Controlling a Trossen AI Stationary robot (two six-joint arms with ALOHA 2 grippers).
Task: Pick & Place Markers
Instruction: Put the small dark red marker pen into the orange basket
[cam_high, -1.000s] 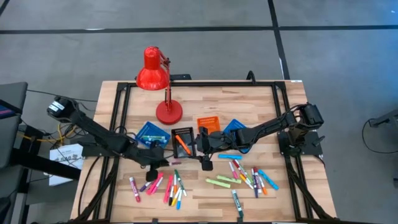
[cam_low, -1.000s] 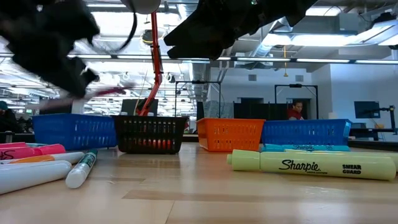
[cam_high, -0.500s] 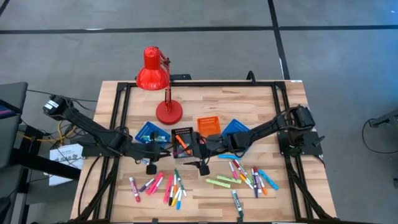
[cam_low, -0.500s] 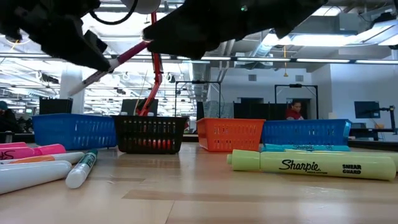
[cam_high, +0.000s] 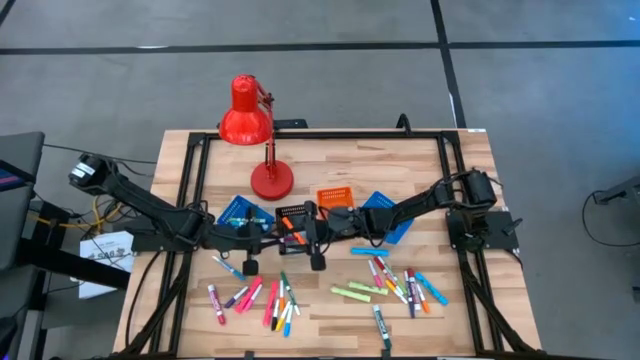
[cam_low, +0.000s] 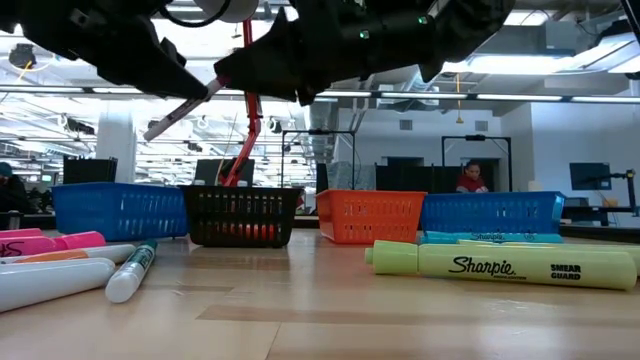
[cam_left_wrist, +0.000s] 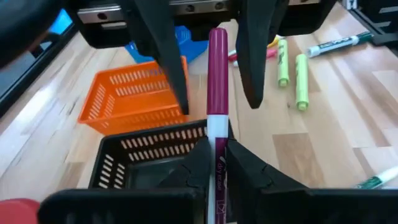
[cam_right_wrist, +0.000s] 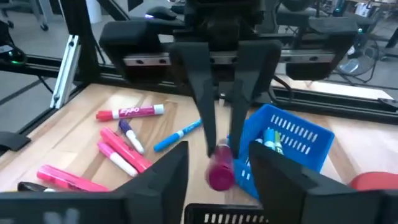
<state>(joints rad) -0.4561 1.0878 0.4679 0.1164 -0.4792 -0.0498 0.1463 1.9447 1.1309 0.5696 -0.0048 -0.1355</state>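
A magenta-capped marker (cam_left_wrist: 217, 74) with a white barrel hangs above the black tray (cam_high: 295, 218), and my left gripper (cam_left_wrist: 217, 148) is shut on it. My right gripper (cam_right_wrist: 220, 167) faces it from the table's right, open. Its fingers (cam_left_wrist: 254, 59) stand on either side of the marker's cap end (cam_right_wrist: 219, 174), with a gap showing on both sides. In the low view the marker (cam_low: 185, 108) slants, its cap end higher. Several more markers (cam_high: 385, 280) lie flat along the table's near part. My left gripper pinches the marker's white barrel (cam_left_wrist: 217, 132) between its two fingers. The fingers come from the table's left, and the marker runs forward past their tips. Its magenta cap end sticks out ahead toward my right gripper. The marker is lifted clear and tilted.
A blue tray (cam_high: 240, 214), an orange tray (cam_high: 335, 198) and another blue tray (cam_high: 388, 212) flank the black one. A red desk lamp (cam_high: 250, 130) stands behind them. Loose markers (cam_high: 255, 298) lie near the front edge; a person (cam_low: 472, 178) is in the room beyond.
My left gripper has risen a little and turned, tipping the marker from near level to a slant with its cap end higher. My right gripper has gone toward the table's left, up to the marker's cap end.
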